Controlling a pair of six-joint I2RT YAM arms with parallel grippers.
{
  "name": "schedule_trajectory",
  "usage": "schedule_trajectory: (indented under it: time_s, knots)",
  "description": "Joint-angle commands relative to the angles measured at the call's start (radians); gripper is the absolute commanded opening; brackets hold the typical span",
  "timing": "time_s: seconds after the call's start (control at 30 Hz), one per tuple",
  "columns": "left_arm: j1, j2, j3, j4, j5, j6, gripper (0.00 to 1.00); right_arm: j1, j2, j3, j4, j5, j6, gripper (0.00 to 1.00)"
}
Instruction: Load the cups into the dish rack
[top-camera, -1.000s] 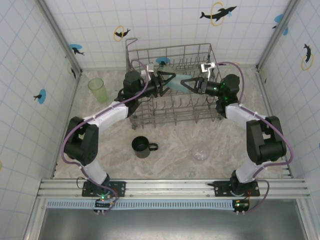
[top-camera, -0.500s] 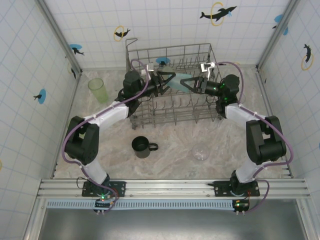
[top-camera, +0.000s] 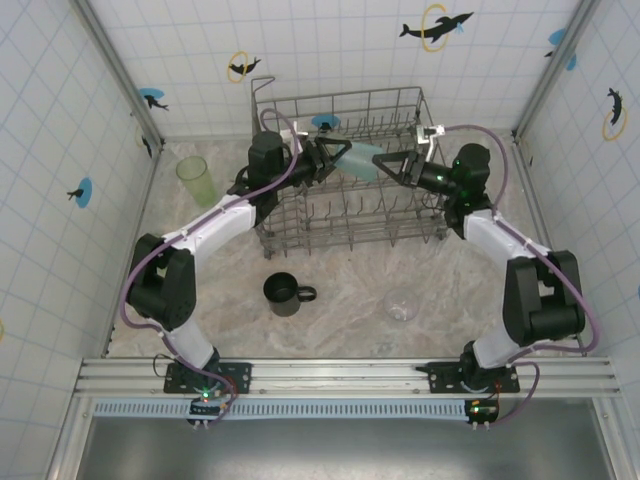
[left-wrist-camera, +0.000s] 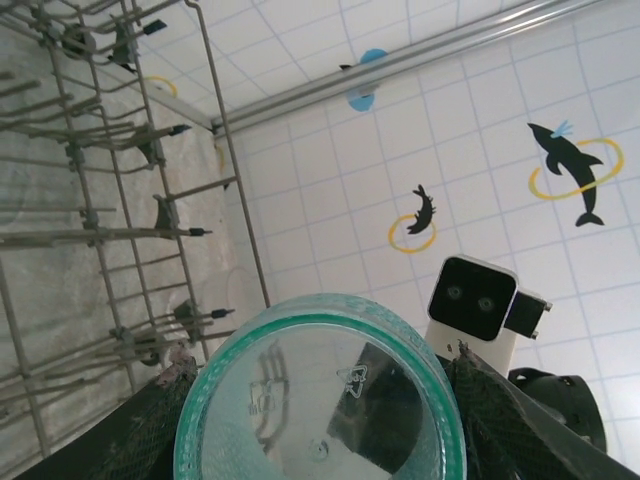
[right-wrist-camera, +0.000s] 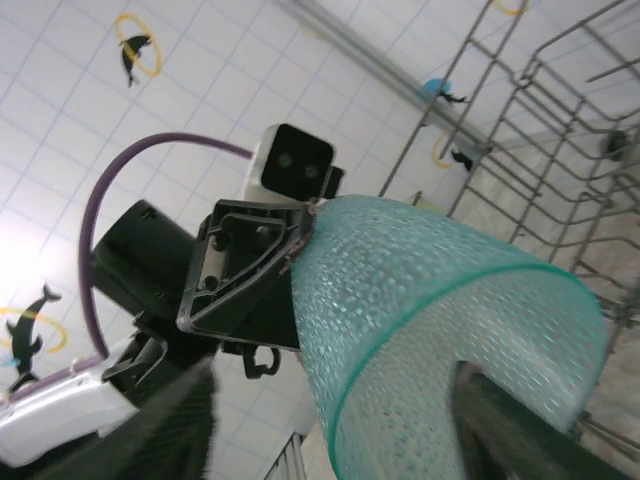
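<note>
**Teal cup held sideways over the dish rack, between two facing grippers**

The teal cup (top-camera: 362, 160) lay on its side in the air above the back half of the dish rack (top-camera: 340, 218). Its base pointed left and its open mouth right. Whether it touched any tine could not be told from above.

The left gripper (top-camera: 340, 158) was clamped on the base end. In the left wrist view its two fingers (left-wrist-camera: 150, 420) pressed against opposite sides of the round bottom.

The right gripper (top-camera: 388, 165) sat at the mouth end with its jaws spread apart. In the right wrist view one finger (right-wrist-camera: 175, 425) stood clear of the cup wall. The other was blurred behind the rim, so contact there was uncertain.

The left arm (top-camera: 215, 225) rose from its base, folded at the elbow over the table's left side and reached up and right to the rack's back left part. The right arm (top-camera: 490, 230) mirrored it, with its elbow out near the right wall and its wrist over the rack's right edge. The grippers pointed at each other.

On the table (top-camera: 340, 320), a light green tumbler (top-camera: 195, 180) stood upright left of the rack. A black mug (top-camera: 285, 294) stood in front of it, handle to the right. A clear glass (top-camera: 401, 305) stood further right, well apart from the mug.
</note>
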Motion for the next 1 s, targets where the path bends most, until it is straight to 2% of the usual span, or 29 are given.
schedule_trajectory:
  time_s: [0.0,0.03,0.23,0.37,0.63,0.77,0.97]
  knots:
    - [-0.002,-0.028,0.074,-0.082,-0.046,0.105,0.0,-0.022,-0.076,-0.022,-0.175,0.074,-0.105,0.85]
    - [-0.003,-0.026,0.093,-0.112,-0.063,0.13,0.0,-0.029,-0.096,-0.026,-0.222,0.096,-0.136,1.0]
    - [-0.012,0.003,0.227,-0.315,-0.202,0.297,0.0,-0.069,-0.223,-0.009,-0.557,0.291,-0.334,1.0]
    - [-0.027,0.032,0.309,-0.401,-0.279,0.382,0.0,-0.103,-0.295,-0.006,-0.702,0.41,-0.429,1.0]
    - [-0.067,0.132,0.487,-0.522,-0.382,0.541,0.0,-0.123,-0.431,-0.047,-0.827,0.627,-0.536,0.99]
    - [-0.085,0.249,0.679,-0.651,-0.441,0.625,0.0,-0.127,-0.483,-0.07,-0.862,0.707,-0.576,0.99]
    - [-0.089,0.369,0.806,-0.673,-0.491,0.689,0.0,-0.144,-0.545,-0.137,-0.856,0.768,-0.61,0.99]
